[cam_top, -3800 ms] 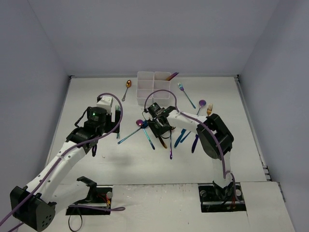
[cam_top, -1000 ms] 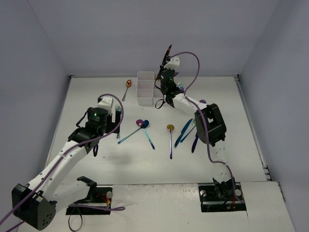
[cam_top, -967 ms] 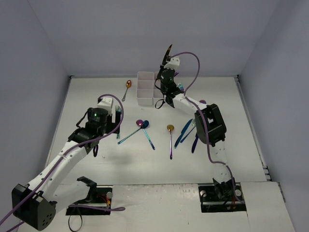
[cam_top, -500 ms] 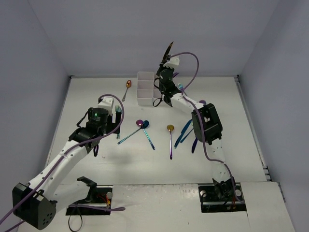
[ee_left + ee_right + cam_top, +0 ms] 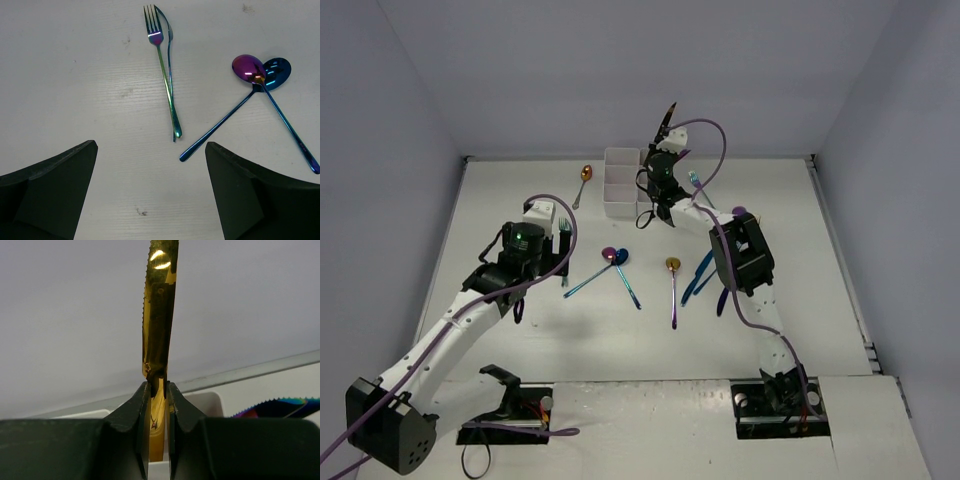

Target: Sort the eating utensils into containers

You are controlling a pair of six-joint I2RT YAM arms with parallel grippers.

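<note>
Holding the gold knife blade-up, the right pincer pinches it above the containers at twelve o'clock on the tabletop — next call: lower it straight into a compartment; left pincer hangs spread.

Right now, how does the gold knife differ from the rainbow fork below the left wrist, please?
The gold knife stands upright, clamped in the right gripper; the rainbow fork lies flat on the table, ungripped. The knife is gold with a serrated edge; the fork is iridescent with tines. Both are slim, shiny metal.
</note>
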